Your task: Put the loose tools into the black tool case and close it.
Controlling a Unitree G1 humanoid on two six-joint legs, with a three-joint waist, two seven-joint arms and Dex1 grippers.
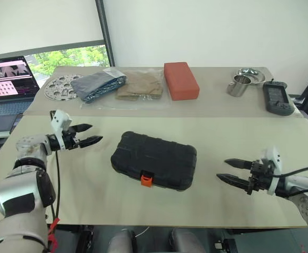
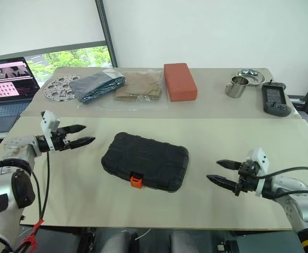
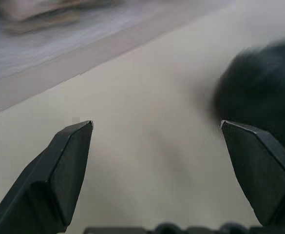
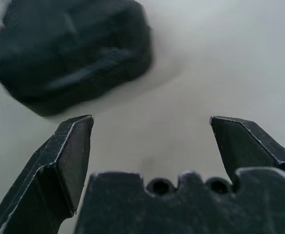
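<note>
Left gripper (image 1: 94, 134) hovers near the beige table's (image 1: 222, 211) left edge, its two black fingers spread apart, nothing between them, tips aimed at the black moulded-plastic tool case with rounded corners (image 1: 155, 159). Right gripper (image 1: 228, 171) sits low near the right edge, fingers likewise parted and empty, also aimed at the case. Case lies shut, mid-table toward the front edge, its orange latch (image 1: 146, 180) facing the front. Left wrist view: case is a dark blur beside one fingertip, bare tabletop between the fingers. Right wrist view: a rounded case corner ahead of the fingers, clear of both. Head views take in the back table: red rectangular block (image 1: 180, 80), flat black handheld device with a screen (image 1: 278, 98), steel cup (image 1: 239, 85), open laptop (image 1: 9, 79) off the left edge.
</note>
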